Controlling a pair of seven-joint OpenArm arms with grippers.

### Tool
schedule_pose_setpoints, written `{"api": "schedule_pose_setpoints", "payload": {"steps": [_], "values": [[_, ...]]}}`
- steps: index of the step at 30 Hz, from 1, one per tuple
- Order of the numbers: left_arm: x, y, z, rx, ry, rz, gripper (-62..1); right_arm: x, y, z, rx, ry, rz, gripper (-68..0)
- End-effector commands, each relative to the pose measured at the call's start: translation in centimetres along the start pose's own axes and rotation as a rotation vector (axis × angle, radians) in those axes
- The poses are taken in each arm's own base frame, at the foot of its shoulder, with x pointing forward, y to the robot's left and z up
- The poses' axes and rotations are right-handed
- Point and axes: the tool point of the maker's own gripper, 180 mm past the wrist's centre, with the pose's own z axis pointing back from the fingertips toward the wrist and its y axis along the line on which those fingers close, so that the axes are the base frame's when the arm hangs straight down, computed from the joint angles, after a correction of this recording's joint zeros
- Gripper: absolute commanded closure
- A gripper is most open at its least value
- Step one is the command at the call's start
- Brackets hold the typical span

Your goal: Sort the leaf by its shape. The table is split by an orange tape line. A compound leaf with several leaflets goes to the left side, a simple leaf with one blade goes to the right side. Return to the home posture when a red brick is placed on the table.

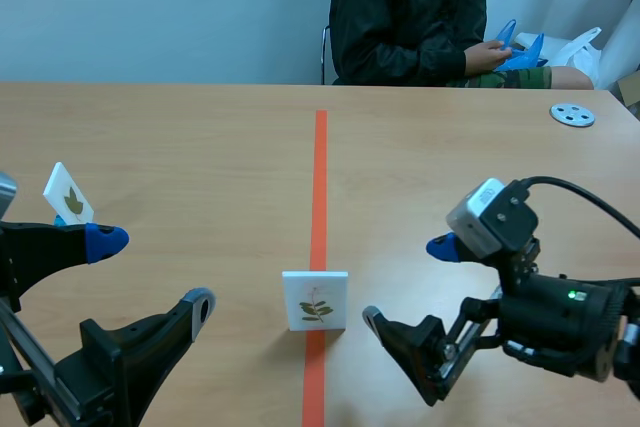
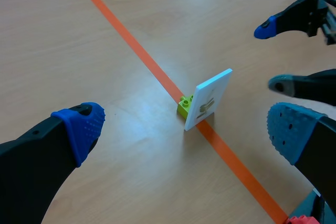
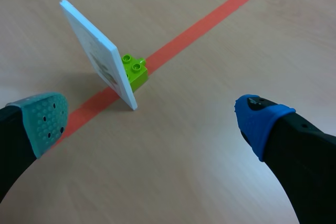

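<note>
Two claws, both spread wide, gripping nothing. Scene: the leaf card (image 1: pixel 315 300) stands upright on the tape line (image 1: pixel 319 187), between left claw (image 1: pixel 150 274) and right claw (image 1: pixel 408 285); right looks slightly nearer. Left wrist: card dead ahead, green brick (image 2: pixel 184 106) propping it. Right wrist: card ahead, nearer the grey-green finger. The leaf reads as compound, so left side.

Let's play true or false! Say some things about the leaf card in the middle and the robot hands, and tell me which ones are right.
1. The leaf card stands on the orange line. True.
2. A red brick props it up. False: the brick behind it is green.
3. The right gripper holds the card. False: it is open, and the card stands ahead of it, untouched.
4. A person sits across the table. True.
</note>
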Motion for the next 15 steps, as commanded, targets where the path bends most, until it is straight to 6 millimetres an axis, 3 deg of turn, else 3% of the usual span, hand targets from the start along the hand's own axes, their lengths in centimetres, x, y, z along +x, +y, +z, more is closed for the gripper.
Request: {"api": "schedule_pose_setpoints", "payload": {"steps": [1, 10, 15], "values": [[0.6, 0.2, 0.0, -0.003, -0.024, -0.004, -62.3, 1.2, 0.0, -0.8, 0.007, -0.053, 0.012, -67.9], [0.6, 0.2, 0.0, -0.003, -0.024, -0.004, -62.3, 0.7, 2.7, -4.1, 0.106, -0.106, 0.073, -67.9], [0.6, 0.2, 0.0, -0.003, -0.024, -0.004, -62.3, 0.7, 3.2, -5.4, 0.096, -0.121, 0.134, -67.9]]}}
